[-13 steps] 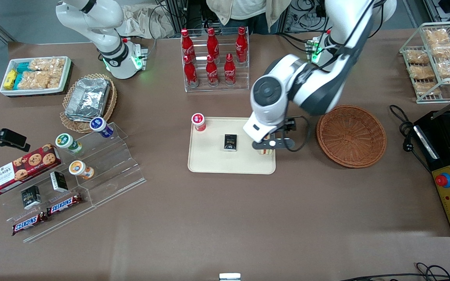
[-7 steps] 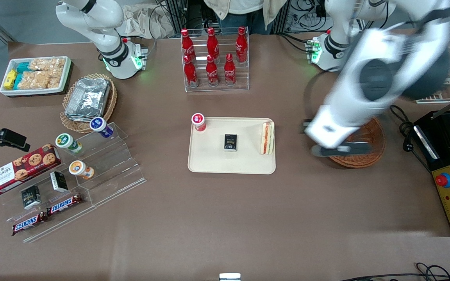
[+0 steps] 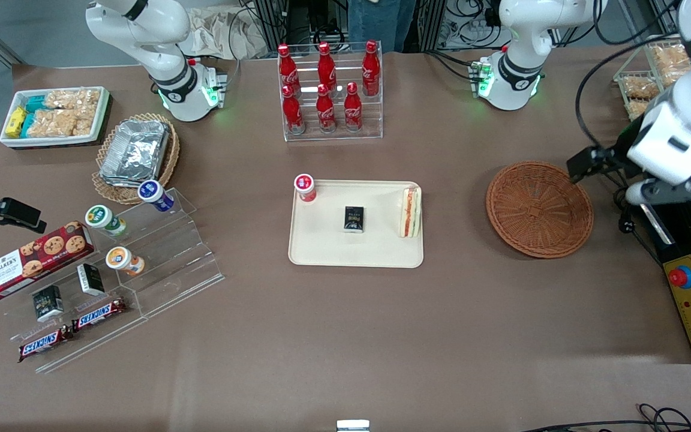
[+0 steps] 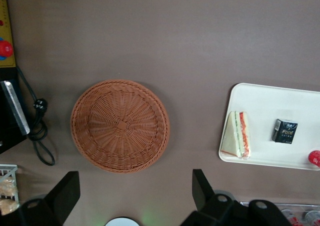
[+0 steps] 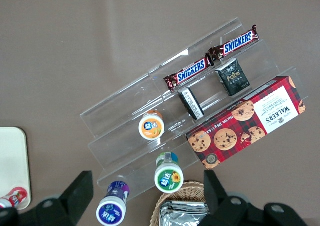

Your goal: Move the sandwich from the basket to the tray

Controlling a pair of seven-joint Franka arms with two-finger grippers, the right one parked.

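The sandwich (image 3: 410,212) (image 4: 237,141) lies on the cream tray (image 3: 327,247) (image 4: 270,98), along the tray edge that faces the basket, with its layered filling showing. The reddish-brown wicker basket (image 3: 539,209) (image 4: 120,126) stands beside the tray toward the working arm's end and holds nothing. My gripper (image 3: 672,191) (image 4: 132,186) hangs high above the table past the basket, to one side of the black appliance. Its fingers stand wide apart and open, with nothing between them.
A small black box (image 3: 354,218) and a red-capped cup (image 3: 305,187) share the tray. A rack of cola bottles (image 3: 327,90) stands farther from the camera. A black appliance with a red button (image 3: 681,277), a cable (image 3: 618,198) and a wire snack rack (image 3: 663,53) crowd the working arm's end.
My gripper let go of the sandwich on the tray, then swung away over the basket toward the working arm's end. The sandwich stays where it was set.
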